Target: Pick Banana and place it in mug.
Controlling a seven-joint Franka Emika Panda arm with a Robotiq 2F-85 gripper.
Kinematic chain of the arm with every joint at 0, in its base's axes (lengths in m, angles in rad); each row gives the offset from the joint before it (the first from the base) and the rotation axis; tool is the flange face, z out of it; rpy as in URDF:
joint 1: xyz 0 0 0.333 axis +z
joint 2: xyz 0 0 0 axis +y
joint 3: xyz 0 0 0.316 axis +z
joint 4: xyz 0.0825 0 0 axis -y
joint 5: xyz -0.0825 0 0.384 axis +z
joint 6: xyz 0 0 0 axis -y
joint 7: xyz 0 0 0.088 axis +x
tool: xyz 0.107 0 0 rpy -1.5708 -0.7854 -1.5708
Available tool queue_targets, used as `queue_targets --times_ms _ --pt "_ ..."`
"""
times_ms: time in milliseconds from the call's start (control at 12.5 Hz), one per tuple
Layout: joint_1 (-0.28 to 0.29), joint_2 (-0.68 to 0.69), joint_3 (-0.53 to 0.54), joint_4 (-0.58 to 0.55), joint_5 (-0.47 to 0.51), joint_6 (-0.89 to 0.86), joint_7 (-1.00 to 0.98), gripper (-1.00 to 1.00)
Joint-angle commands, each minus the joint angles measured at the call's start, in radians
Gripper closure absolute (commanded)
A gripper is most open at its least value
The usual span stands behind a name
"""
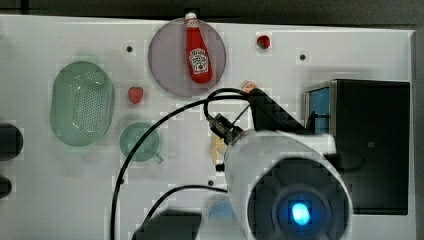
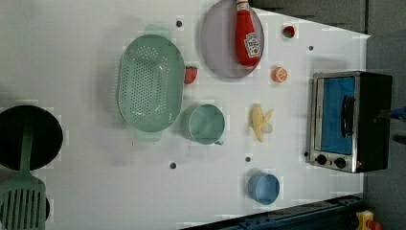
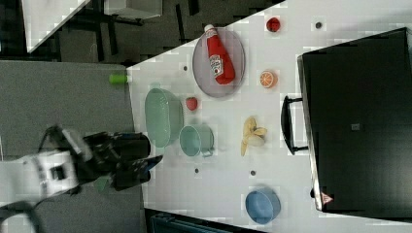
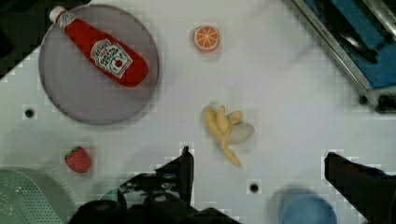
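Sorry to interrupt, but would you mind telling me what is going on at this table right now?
A robot arm is above the white table with its gripper open and holding nothing. The small pale yellow banana lies untouched on the table, between the teal-green mug and the toaster oven. The mug stands empty beside the pale green perforated colander. The pick has not yet begun.

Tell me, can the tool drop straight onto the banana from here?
Probably yes. The tool hangs open above the table, and the banana lies alone on bare surface, apart from the mug and the orange slice, nothing covering it.
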Motion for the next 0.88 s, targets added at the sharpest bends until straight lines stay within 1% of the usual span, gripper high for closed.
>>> queue_targets --times_ms 80,400,480,640,720,880 --pt "0.009 0.14 0.015 -0.17 0.004 0.145 -0.276 -1.0" --pt "0.009 0.266 0.014 -0.295 0.004 0.369 -0.691 -1.0" --pt "0.009 0.319 0.015 -0.322 0.004 0.437 -0.822 -1.0" --pt "0.009 0.41 0.017 -0.344 0.004 0.541 -1.008 -1.0" --pt "0.009 0.462 0.017 -0.347 0.004 0.605 -1.074 -1.0" --pt "0.009 0.551 0.018 -0.347 0.004 0.732 -1.092 -1.0"
